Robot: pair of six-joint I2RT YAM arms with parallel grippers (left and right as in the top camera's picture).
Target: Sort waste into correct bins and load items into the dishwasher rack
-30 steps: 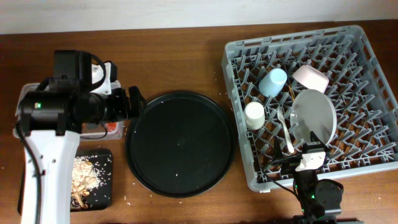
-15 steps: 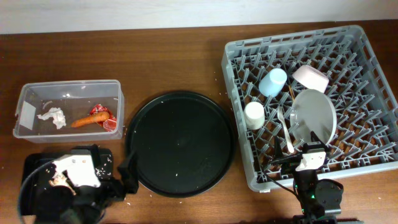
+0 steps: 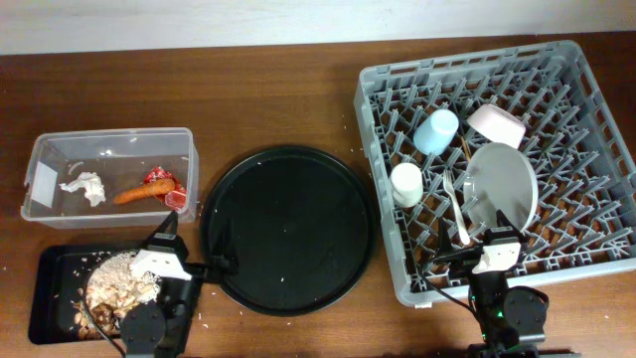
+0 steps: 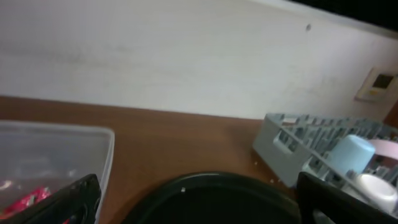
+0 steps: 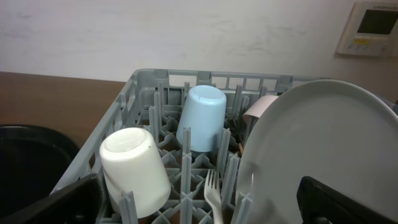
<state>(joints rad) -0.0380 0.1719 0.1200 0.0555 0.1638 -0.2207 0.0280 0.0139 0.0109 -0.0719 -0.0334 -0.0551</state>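
The clear tub (image 3: 45, 149) holds the white tissue (image 3: 82, 187), the carrot (image 3: 137, 193) and the red wrapper (image 3: 164, 179); its corner shows in the left wrist view (image 4: 56, 155). The shallow black tray (image 3: 55, 273) holds brownish food scraps (image 3: 119, 278). The grey rack (image 3: 373, 80) holds the light-blue cup (image 3: 435, 130) (image 5: 202, 118), cream cup (image 3: 406, 184) (image 5: 134, 171), plate (image 3: 502, 179) (image 5: 311, 155), bowl (image 3: 497, 123), fork (image 3: 458, 211) (image 5: 213, 186) and a thin chopstick (image 3: 464, 149). My left gripper (image 3: 214, 267) (image 4: 199, 208) is open and empty at the round tray's front left. My right gripper (image 3: 477, 244) (image 5: 205, 208) is open at the rack's front edge.
The large round black tray (image 3: 288, 229) (image 4: 211, 199) lies between the tub and the rack, with a few crumbs on it. Crumbs lie on the wood near the shallow tray. A pale wall runs behind the table.
My left arm has pulled back from over the clear tub to the table's front edge beside the shallow tray. The tub and the scraps have come into view. The right arm has not moved.
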